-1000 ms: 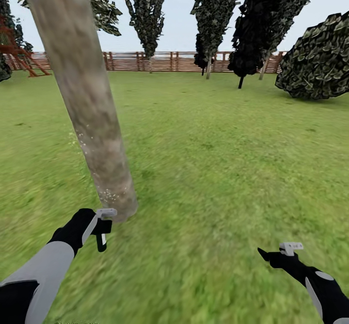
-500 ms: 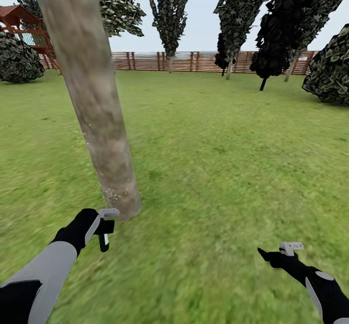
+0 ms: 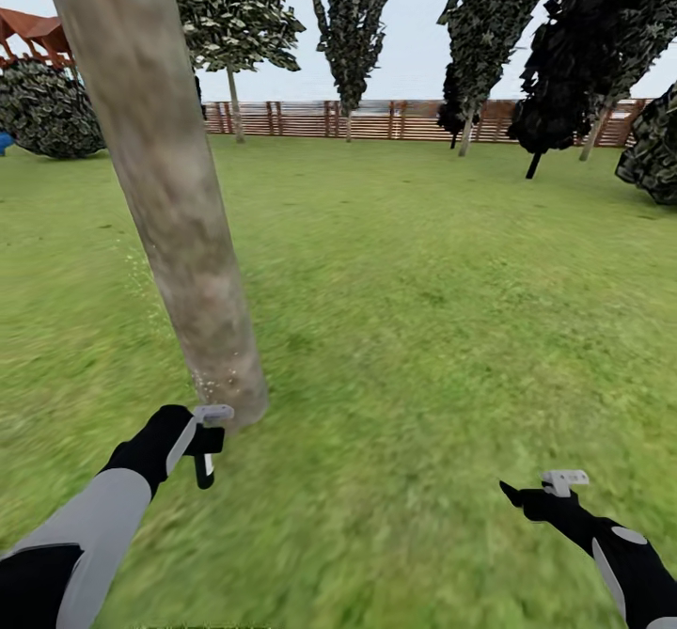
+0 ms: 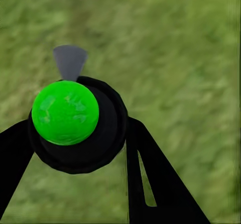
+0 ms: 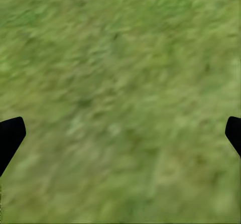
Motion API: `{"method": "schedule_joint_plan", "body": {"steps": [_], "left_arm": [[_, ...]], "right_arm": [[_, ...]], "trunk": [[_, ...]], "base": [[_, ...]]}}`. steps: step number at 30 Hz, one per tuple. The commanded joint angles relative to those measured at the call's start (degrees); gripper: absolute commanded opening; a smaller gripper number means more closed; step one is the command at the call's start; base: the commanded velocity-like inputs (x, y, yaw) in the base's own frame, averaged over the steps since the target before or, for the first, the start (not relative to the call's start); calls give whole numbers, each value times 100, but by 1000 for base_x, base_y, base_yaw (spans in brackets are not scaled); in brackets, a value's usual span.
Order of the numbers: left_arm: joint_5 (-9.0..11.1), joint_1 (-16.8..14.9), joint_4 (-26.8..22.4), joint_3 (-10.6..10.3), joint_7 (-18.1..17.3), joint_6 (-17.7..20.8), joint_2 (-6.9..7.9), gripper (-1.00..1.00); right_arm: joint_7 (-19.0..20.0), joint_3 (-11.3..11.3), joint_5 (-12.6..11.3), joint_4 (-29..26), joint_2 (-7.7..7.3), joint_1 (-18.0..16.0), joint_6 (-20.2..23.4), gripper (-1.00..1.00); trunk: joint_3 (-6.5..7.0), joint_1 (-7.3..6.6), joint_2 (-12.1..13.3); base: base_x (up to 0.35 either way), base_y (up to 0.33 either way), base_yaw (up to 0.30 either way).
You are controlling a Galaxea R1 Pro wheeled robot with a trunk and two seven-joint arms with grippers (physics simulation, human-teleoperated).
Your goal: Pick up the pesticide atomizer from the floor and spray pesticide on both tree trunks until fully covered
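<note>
Your left gripper (image 3: 202,441) is clamped on the pesticide atomizer (image 3: 201,467), low in the head view at about 8 o'clock. The gripper's own light grey piece sits on top, just beside the flared base of the tree trunk (image 3: 179,225); you cannot tell from here whether they touch. In the left wrist view the black fingers (image 4: 150,174) press on either side of the round black atomizer (image 4: 100,133), whose green spot (image 4: 65,112) faces the camera over blurred grass.

The trunk leans up toward 11 o'clock, mottled grey-brown, with tiny white specks near its base.

Your right gripper (image 3: 536,493) hangs over the lawn (image 3: 442,309) at about 4 o'clock, holding nothing. In the right wrist view its two black fingertips (image 5: 10,136) stand far apart with only grass between them.

Toward 12 o'clock the brown slatted fence (image 3: 395,119) closes the garden, with more trees (image 3: 353,18) before it. A dark bush (image 3: 56,107) sits at 10 o'clock.
</note>
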Motion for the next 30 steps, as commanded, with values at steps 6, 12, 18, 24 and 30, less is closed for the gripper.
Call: {"method": "schedule_joint_plan", "body": {"steps": [6,12,18,24,30], "left_arm": [[-35,-4,5,-2,-119,25,-104,-100],[-5,-87,4,43,-173,210,280,-100],[-65,-266,-8,-14,-748,602,789,-100],[-75,-224,-9,-21,-790,579,818,-100],[-59,-577,-33,13,-795,904,1077,-100]], "right_arm": [[41,-38,52,-10,-31,-3,25,100],[42,-38,49,-10,-32,-3,25,100],[41,-38,48,-10,-32,-3,25,100],[40,-38,49,-10,-32,-3,25,100],[40,-38,50,-10,-32,-3,27,100]], "trunk": [[-5,-1,-2],[5,-1,-2],[8,-1,-2],[8,-1,-2],[8,-1,-2]], "base": [[5,-19,119],[0,0,-218],[0,0,-75],[-130,19,-1],[-53,13,0]]}}
